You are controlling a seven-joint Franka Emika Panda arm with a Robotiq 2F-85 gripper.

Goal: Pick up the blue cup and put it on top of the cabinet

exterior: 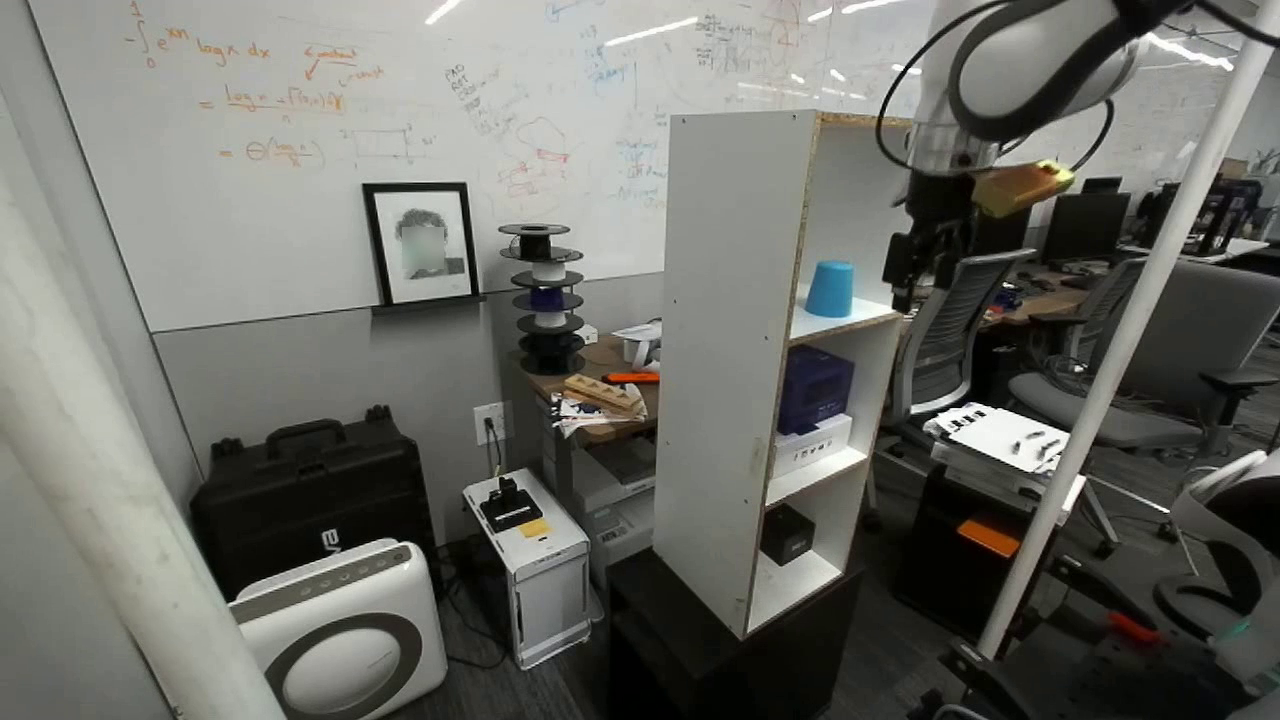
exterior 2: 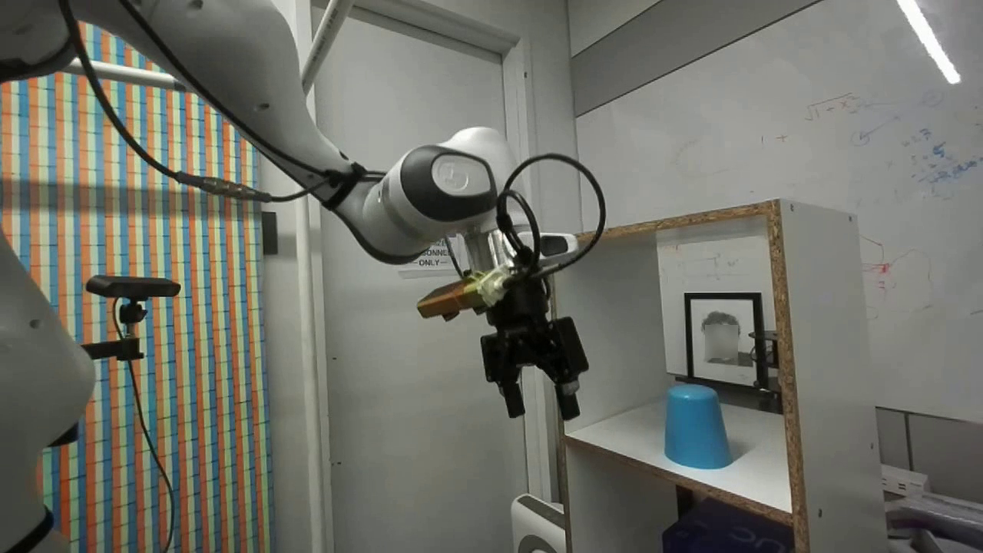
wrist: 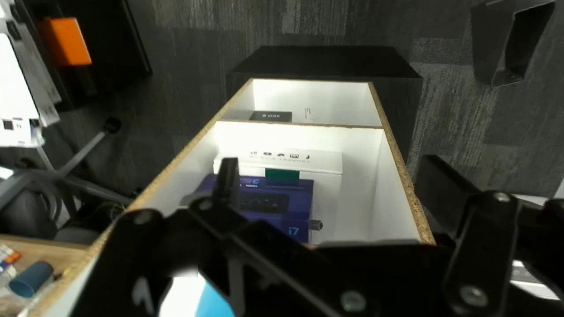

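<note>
The light-blue cup [exterior: 831, 289] stands in the top compartment of the white cabinet [exterior: 730, 350], wider end down. In an exterior view the cup [exterior 2: 695, 427] is near the compartment's front edge, inside the cabinet side wall [exterior 2: 833, 346]. In the wrist view only a piece of the cup [wrist: 213, 304] shows at the bottom edge, partly hidden by the gripper. My gripper [exterior 2: 541, 407] points down in front of the cabinet, its fingers apart with nothing between them. It is beside the cup, not touching it. The fingers [wrist: 331, 163] also show spread in the wrist view.
The middle compartment holds a dark blue-purple box [exterior: 815, 390] and a white box [exterior: 812, 447]. A black box [exterior: 787, 533] sits in the bottom compartment. The cabinet stands on a black base [exterior: 690, 620]. A chair [exterior: 940, 330] and a white pole [exterior: 1130, 320] stand nearby.
</note>
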